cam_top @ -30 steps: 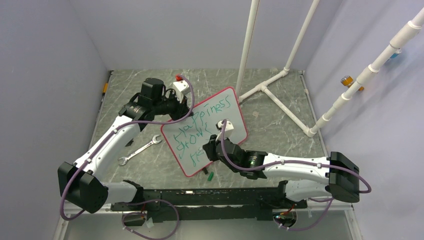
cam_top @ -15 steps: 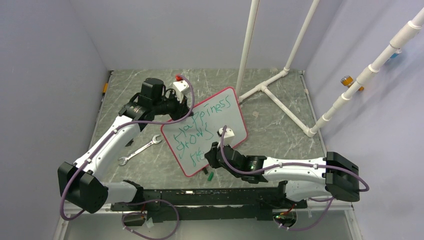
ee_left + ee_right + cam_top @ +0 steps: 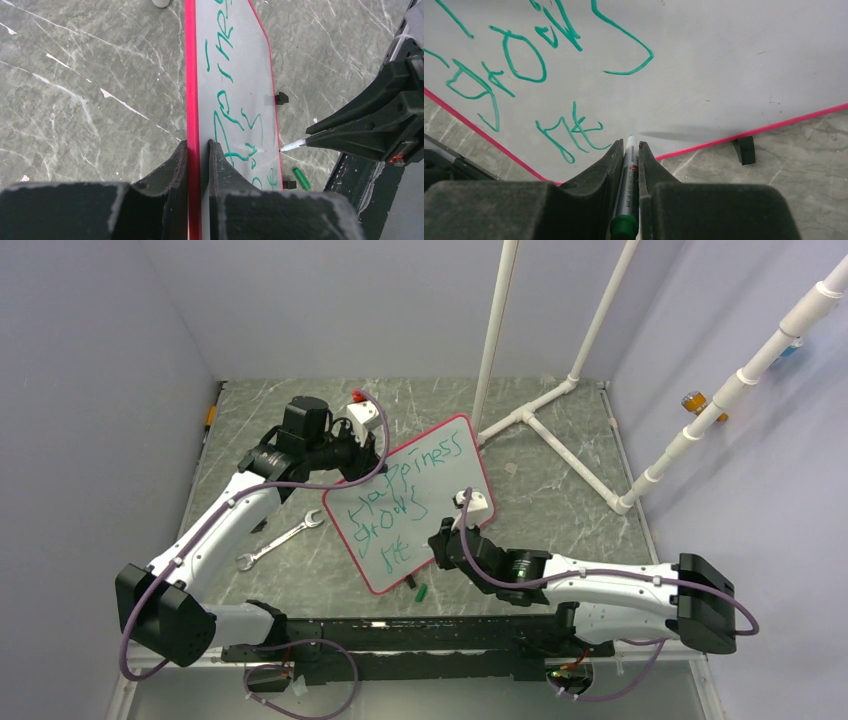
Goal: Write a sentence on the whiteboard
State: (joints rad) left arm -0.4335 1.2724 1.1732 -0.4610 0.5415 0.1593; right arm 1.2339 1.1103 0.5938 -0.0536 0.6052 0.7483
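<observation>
The whiteboard (image 3: pixel 455 475), white with a red-pink frame, stands tilted on the table. My left gripper (image 3: pixel 378 462) is shut on its upper left edge, and the left wrist view shows the jaws (image 3: pixel 198 145) pinching the frame, one on each side. The sentence (image 3: pixel 395 505) runs in green slanted lines across the board (image 3: pixel 724 60). My right gripper (image 3: pixel 437 543) is shut on a green marker (image 3: pixel 629 170). The marker's tip (image 3: pixel 292 145) points at the board just right of the last green letters (image 3: pixel 574 131), near the lower frame. I cannot tell whether the tip touches.
A silver wrench (image 3: pixel 280 540) lies left of the board. The marker's green cap (image 3: pixel 421 592) lies in front of the board's lower corner. A white pipe frame (image 3: pixel 560 440) stands at the back right. A black clip foot (image 3: pixel 744 149) sits under the board's lower edge.
My right arm has drawn to the right along the third line, uncovering the letters written there. The left gripper and the board have stayed still.
</observation>
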